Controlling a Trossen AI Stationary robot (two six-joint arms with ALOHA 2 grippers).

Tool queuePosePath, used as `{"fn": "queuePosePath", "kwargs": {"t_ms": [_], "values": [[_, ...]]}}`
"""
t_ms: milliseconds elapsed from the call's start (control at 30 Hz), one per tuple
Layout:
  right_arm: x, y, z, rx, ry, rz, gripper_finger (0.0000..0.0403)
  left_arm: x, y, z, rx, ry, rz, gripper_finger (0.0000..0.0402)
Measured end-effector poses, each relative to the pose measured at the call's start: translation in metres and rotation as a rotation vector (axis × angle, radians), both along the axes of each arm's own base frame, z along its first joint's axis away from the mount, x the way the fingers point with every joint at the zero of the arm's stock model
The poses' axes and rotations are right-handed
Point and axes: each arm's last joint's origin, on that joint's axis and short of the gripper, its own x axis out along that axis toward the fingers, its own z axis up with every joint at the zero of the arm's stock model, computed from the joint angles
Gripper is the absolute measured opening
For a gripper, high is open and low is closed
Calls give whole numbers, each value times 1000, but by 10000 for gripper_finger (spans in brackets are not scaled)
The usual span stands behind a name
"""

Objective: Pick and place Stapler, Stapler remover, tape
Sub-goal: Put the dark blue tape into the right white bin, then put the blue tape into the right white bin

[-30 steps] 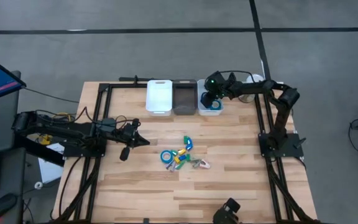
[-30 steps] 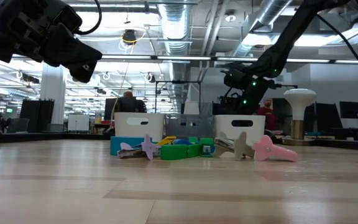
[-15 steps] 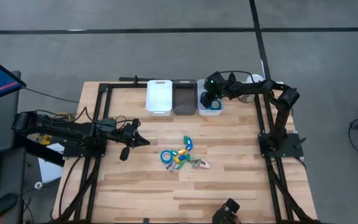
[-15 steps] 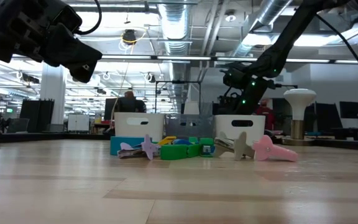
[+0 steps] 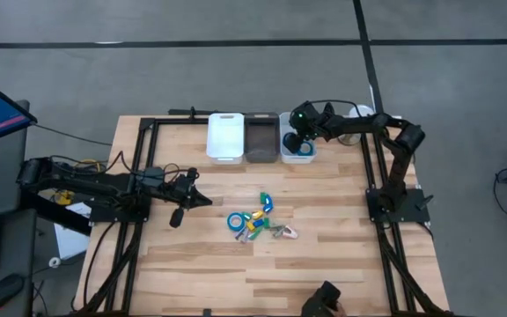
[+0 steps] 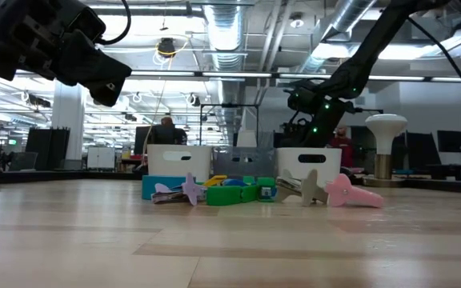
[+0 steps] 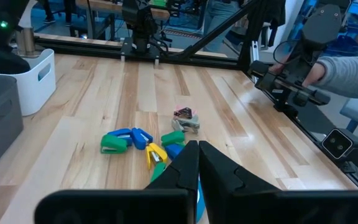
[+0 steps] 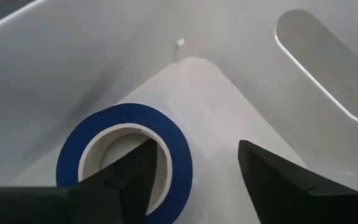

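My right gripper [image 8: 194, 149] is open and points down into the right white bin [image 5: 299, 151] at the table's far edge. A blue tape roll [image 8: 123, 158] lies flat on that bin's floor under it. At mid-table sits a pile: another blue tape roll [image 5: 235, 221], green, blue and yellow staplers [image 7: 114, 142], and a pink and grey stapler remover [image 7: 184, 115]. My left gripper [image 7: 197, 146] is shut and hangs above the table's left side, left of the pile. My right gripper has one finger [image 8: 132, 177] in front of the tape roll's pale core [image 8: 98, 155] and the other [image 8: 278, 180] outside the ring. Whether either finger touches the roll, I cannot tell. The roll lies flat on the bin's floor.
A grey bin [image 5: 260, 138] and a second white bin [image 5: 224, 137] stand left of the right bin along the far edge. A person's sleeve and hand [image 7: 347, 65] reach to a camera mount [image 5: 324, 301] at the near edge. Bare wood surrounds the pile.
My right gripper has opened over the right white bin without shifting its place. The left arm and the pile have kept still.
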Motion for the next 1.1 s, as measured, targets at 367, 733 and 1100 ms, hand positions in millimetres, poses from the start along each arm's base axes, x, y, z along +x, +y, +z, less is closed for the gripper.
{"fn": "queuePosePath", "kwargs": {"t_ms": [367,733,1100], "values": [[-5,5,41,-65,-37,32,244,0,0,0,0,0,0,4],[-12,31,94,-139,-126,78,244,0,0,0,0,0,0,4],[18,99,115,-159,-190,310,244,0,0,1,-7,-9,1,4]]}}
